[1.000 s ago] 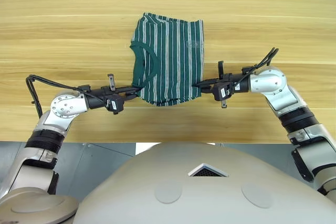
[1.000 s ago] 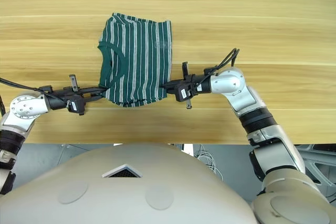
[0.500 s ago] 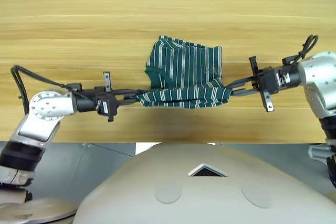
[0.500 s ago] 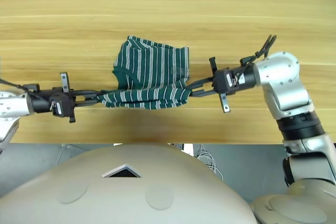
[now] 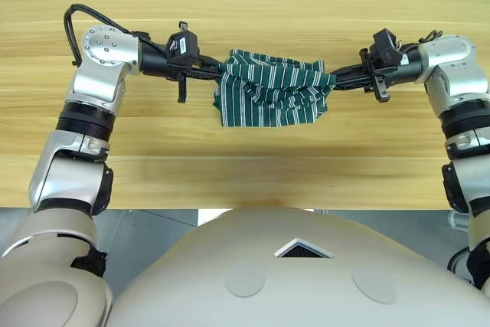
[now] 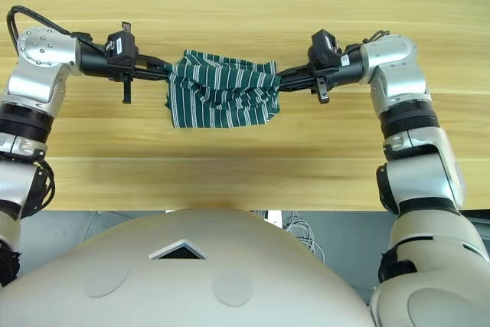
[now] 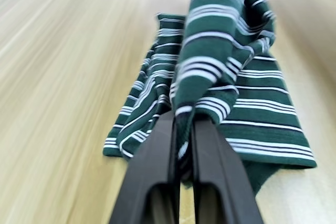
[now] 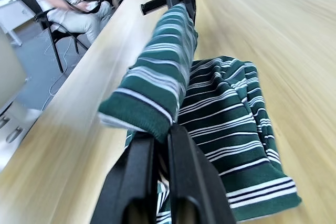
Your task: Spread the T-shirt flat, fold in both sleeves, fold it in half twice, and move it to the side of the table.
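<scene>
The left claw (image 5: 220, 74) and the right claw (image 5: 330, 80) each pinch one end of the green striped T-shirt (image 5: 268, 96). It hangs stretched between them over the wooden table (image 5: 245, 5).

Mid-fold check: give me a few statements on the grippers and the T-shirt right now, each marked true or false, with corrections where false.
1. The left gripper has its jaws shut on the T-shirt. True.
2. The right gripper hangs free with its jaws open. False: its jaws are shut on the shirt's other end.
3. The T-shirt lies spread flat on the table. False: it is bunched and stretched between the two grippers.
4. The T-shirt is dark green with white stripes. True.
</scene>
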Controlling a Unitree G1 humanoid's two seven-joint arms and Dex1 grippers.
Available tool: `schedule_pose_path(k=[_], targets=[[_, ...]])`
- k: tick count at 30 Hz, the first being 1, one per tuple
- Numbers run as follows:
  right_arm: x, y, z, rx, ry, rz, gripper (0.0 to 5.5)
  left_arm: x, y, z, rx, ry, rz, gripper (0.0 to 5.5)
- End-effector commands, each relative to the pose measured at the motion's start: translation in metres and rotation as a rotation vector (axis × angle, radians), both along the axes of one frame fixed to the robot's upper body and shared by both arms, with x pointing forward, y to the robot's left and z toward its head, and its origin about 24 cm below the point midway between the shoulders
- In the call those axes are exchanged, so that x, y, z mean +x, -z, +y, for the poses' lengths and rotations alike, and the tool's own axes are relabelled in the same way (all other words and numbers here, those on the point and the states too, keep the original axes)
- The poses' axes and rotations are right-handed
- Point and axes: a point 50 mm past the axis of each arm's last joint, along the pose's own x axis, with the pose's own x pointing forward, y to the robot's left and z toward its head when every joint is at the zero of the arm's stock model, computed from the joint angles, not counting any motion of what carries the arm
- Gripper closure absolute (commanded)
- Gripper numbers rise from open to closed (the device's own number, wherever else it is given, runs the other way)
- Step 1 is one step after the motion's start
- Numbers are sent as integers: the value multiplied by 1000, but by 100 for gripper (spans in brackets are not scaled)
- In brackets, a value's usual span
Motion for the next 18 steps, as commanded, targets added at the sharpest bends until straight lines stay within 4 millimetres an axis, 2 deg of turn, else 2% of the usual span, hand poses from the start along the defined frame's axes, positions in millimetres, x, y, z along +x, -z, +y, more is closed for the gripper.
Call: schedule_pose_path(k=[1,4,5,6,10,13,15,18], targets=[[11,-3,2,42,54,22,540,11,7,5,3,-64,27,550],[17,-1,2,37,82,29,540,16,15,8,-1,-128,59,550],[18,0,2,30,90,33,502,17,18,10,8,-154,77,550],[19,1,1,21,98,35,488,17,22,11,17,-167,96,516],[20,3,-4,1,126,36,412,21,23,12,13,-226,143,453],[23,4,-7,-4,177,8,359,25,25,9,-7,-279,252,406],[26,3,-9,-13,233,-48,323,25,28,8,-42,-316,325,374],[24,-5,-13,0,312,-263,265,22,39,9,-93,-404,426,319]])
